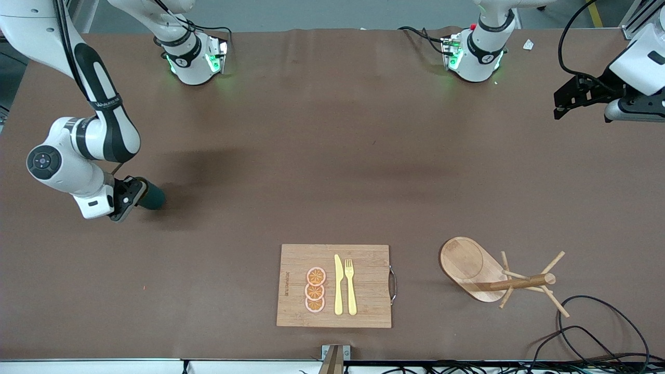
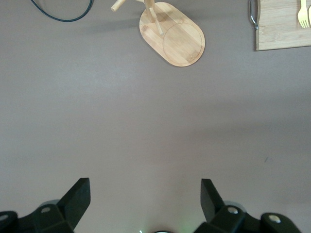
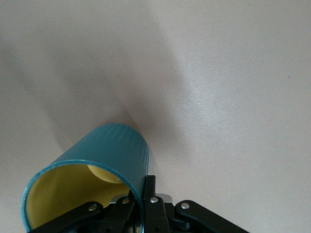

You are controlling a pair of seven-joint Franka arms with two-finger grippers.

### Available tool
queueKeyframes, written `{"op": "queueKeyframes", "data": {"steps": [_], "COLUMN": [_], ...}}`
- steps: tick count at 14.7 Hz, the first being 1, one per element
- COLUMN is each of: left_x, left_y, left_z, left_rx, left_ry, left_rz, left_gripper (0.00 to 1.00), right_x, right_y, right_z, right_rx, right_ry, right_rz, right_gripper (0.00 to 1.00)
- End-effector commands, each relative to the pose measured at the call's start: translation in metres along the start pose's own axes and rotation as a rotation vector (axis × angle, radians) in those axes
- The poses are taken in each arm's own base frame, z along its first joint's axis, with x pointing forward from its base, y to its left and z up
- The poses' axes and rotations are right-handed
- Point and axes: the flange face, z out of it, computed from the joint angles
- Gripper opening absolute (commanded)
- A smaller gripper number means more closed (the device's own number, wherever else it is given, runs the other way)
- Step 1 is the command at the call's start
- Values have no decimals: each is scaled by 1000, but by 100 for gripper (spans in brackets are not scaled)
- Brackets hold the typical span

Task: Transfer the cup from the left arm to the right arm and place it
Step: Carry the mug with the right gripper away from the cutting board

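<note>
The cup [image 1: 153, 198], teal with ribbed sides and a yellow inside, hangs tilted on its side low over the table at the right arm's end. My right gripper [image 1: 137, 194] is shut on its rim. In the right wrist view one finger sits inside the cup [image 3: 114, 148] and the other outside, the right gripper [image 3: 144, 188] pinching the wall. Its handle is hidden. I cannot tell whether the cup touches the table. My left gripper [image 1: 564, 98] hangs open over the left arm's end of the table, and nothing lies between the jaws of the left gripper [image 2: 145, 183].
A wooden cutting board [image 1: 363, 306] with orange slices, a knife and a fork lies near the front edge. A wooden peg rack [image 1: 480, 270] lies beside it toward the left arm's end, with black cables [image 1: 597, 332] close by. The left wrist view shows the rack [image 2: 177, 36] and the board [image 2: 279, 29].
</note>
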Motion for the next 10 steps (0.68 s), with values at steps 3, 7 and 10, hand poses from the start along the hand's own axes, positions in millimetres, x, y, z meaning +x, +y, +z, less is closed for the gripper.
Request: {"op": "queueKeyframes", "data": {"steps": [3, 7, 10], "left_x": [-2, -2, -2], "left_y": [1, 1, 0], "left_z": [-1, -3, -3], "left_rx": [-15, -15, -15], "left_ry": [15, 18, 18], "left_rz": [13, 13, 10], "left_gripper": [100, 100, 100], "right_x": [-2, -1, -13], "right_y": [-5, -3, 8], "right_z": [10, 7, -1], "right_rx": [14, 10, -3], "right_ry": [-12, -10, 4], "right_rz": [-18, -1, 24], "right_gripper": [13, 100, 100]}}
